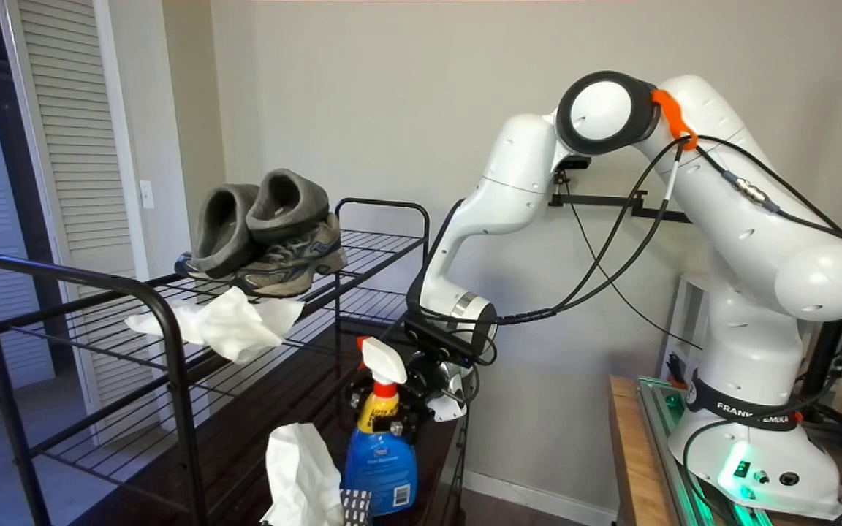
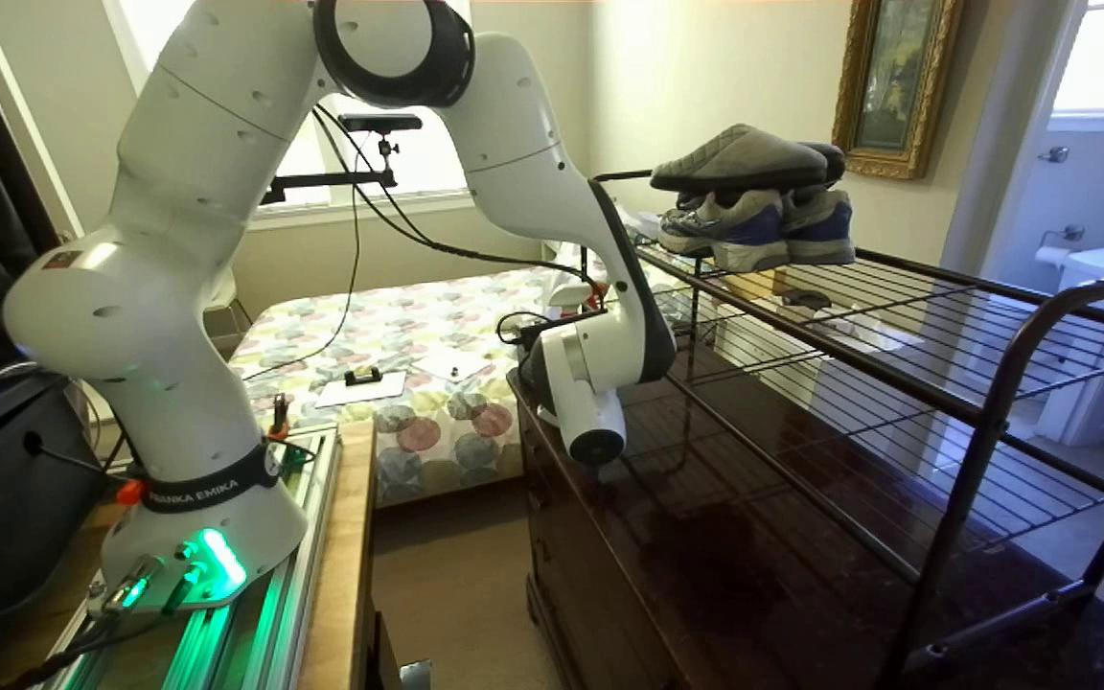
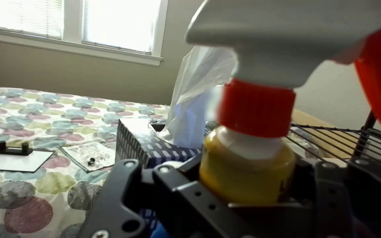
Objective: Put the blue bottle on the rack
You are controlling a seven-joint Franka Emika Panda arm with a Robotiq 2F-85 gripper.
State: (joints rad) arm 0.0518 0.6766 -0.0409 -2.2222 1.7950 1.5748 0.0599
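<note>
The blue bottle [image 1: 381, 467] stands about upright beside the rack, with a white spray head, red collar and yellow label. In the wrist view its yellow neck [image 3: 246, 172] fills the space between the fingers. My gripper [image 1: 377, 415] is shut around this neck, below the red collar, also in the wrist view [image 3: 247, 185]. Whether the bottle's base touches the dresser is hidden. In an exterior view the arm hides most of the bottle. The rack [image 1: 181, 409] is black wire with rounded end rails; it also shows in an exterior view [image 2: 1012, 364] and at the wrist view's right [image 3: 364, 142].
Grey slippers lie on sneakers [image 1: 289, 263] on the rack's top shelf, also here [image 2: 753, 230]. White paper [image 1: 234, 321] lies near them. A patterned tissue box [image 3: 131, 145] with tissue [image 1: 300, 475] stands close beside the bottle. The rack stands on a dark dresser [image 2: 705, 575].
</note>
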